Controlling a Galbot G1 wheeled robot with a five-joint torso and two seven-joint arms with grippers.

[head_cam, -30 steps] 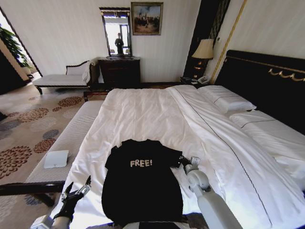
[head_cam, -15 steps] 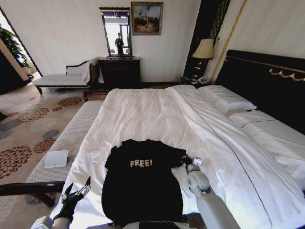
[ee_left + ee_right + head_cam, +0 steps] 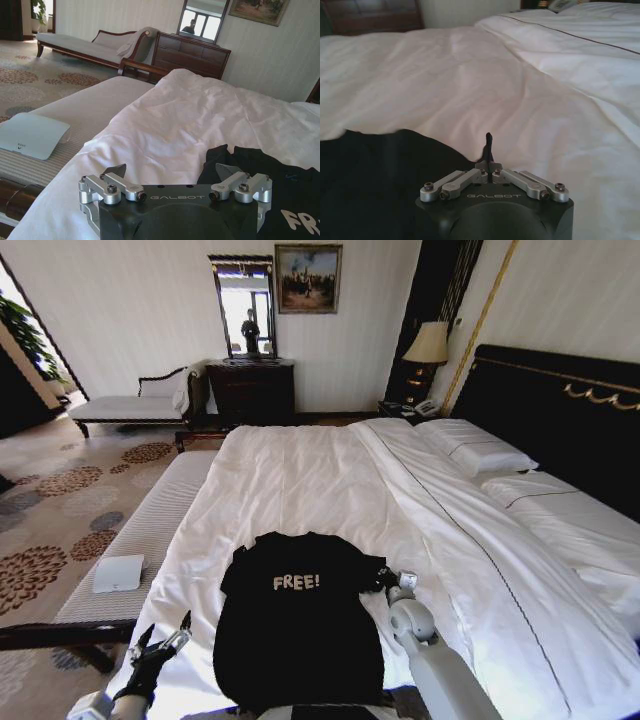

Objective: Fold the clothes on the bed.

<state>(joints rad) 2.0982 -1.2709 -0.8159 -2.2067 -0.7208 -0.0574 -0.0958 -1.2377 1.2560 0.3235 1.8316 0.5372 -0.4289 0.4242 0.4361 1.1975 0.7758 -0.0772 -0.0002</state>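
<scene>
Bedding of white sheet and duvet covered the bed point(image 3: 300, 480), which we judged a suitable flat surface for folding. We found the black T-shirt point(image 3: 295, 630) lying at the near edge of the mattress, chest up with its "FREE" lettering legible, body spread flat and the sleeve on the robot's right still pointing outward.

We noted the right hand point(image 3: 383, 578) at that sleeve's outer edge, touching the fabric. Its fingers were clenched together on a small pinch of black cloth, which stood up in a thin ridge between the tips. We judged the grip was placed there so the sleeve could be carried across the body of the shirt.

We recorded the left hand point(image 3: 160, 638) hanging off the near left corner of the bed, clear of the shirt, fingers released and spread; we took it to be waiting.

The head view gave the shirt's whole layout and both arms. The right wrist view alone confirmed the pinched fabric at the right hand point(image 3: 489, 167). The left wrist view showed the left hand point(image 3: 172, 172) empty, with the shirt's left sleeve just beyond it.
</scene>
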